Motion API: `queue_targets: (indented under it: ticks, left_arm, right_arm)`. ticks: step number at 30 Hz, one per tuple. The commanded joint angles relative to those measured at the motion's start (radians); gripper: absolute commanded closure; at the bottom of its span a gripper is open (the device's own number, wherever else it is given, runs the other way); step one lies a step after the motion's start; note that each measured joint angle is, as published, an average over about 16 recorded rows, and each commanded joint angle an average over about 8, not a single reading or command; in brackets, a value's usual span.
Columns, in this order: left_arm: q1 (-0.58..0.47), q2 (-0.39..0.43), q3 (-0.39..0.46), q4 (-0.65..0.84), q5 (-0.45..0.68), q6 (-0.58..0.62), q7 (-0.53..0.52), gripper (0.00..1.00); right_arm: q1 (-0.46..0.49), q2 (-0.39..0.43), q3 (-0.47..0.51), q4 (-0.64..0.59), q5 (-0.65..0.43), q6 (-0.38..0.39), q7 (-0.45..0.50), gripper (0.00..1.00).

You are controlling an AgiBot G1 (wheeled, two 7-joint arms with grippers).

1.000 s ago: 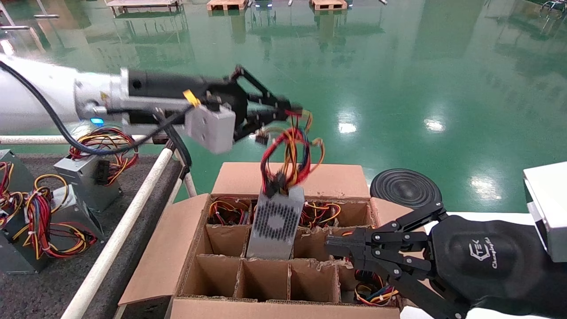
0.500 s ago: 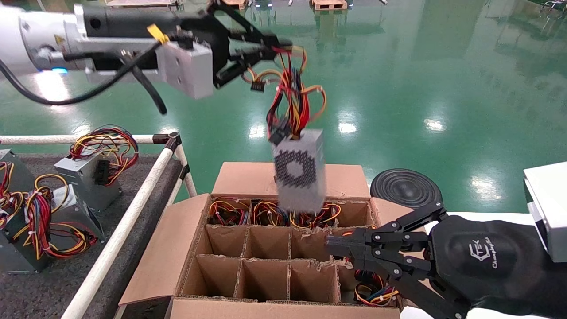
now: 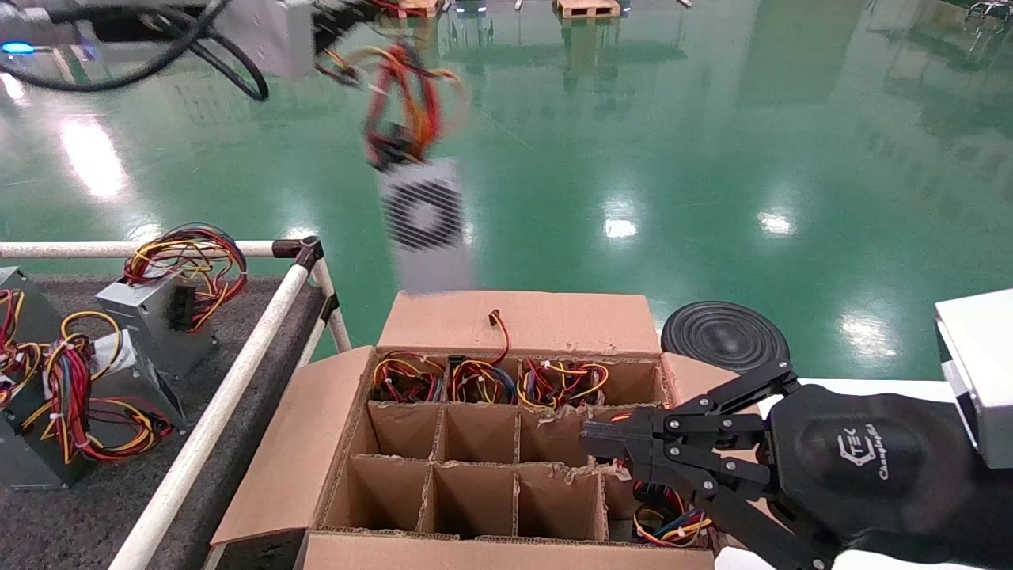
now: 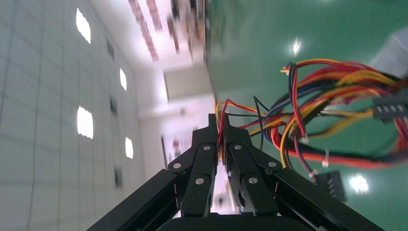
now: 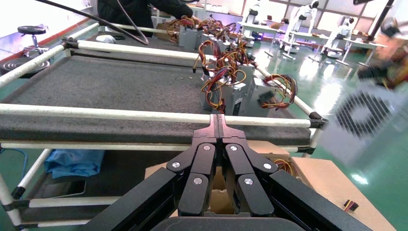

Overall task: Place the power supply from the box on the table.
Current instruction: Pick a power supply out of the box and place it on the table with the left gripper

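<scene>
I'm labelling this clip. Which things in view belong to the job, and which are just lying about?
Job:
power supply, hanging by its wires from the left claw
box
table

Lying about:
other supplies on the table
black round disc
right claw, idle over the box

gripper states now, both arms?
Left gripper: closed on the power supply's wires, unit dangling above the box.
Right gripper: closed, empty, over the box.
</scene>
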Motion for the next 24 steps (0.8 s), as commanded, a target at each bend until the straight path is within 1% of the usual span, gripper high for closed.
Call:
queue_targets:
  ticks: [1, 5, 12, 24]
  left_arm:
    - [-0.017, -0.001, 0.004, 0.022, 0.020, -0.043, 0.005, 1.00]
    - [-0.042, 0.001, 0.012, 0.054, 0.048, -0.119, 0.014, 1.00]
    - [-0.072, -0.004, 0.024, 0.092, 0.081, -0.210, 0.028, 1.00]
    - [-0.119, -0.061, 0.053, 0.153, 0.145, -0.347, 0.060, 1.00]
  right_arm:
    - [0.000, 0.000, 0.000, 0.000, 0.000, 0.000, 0.000, 1.00]
    - [0.000, 0.000, 0.000, 0.000, 0.000, 0.000, 0.000, 1.00]
    - [0.000, 0.000, 0.000, 0.000, 0.000, 0.000, 0.000, 1.00]
    - [0.000, 0.000, 0.000, 0.000, 0.000, 0.000, 0.000, 1.00]
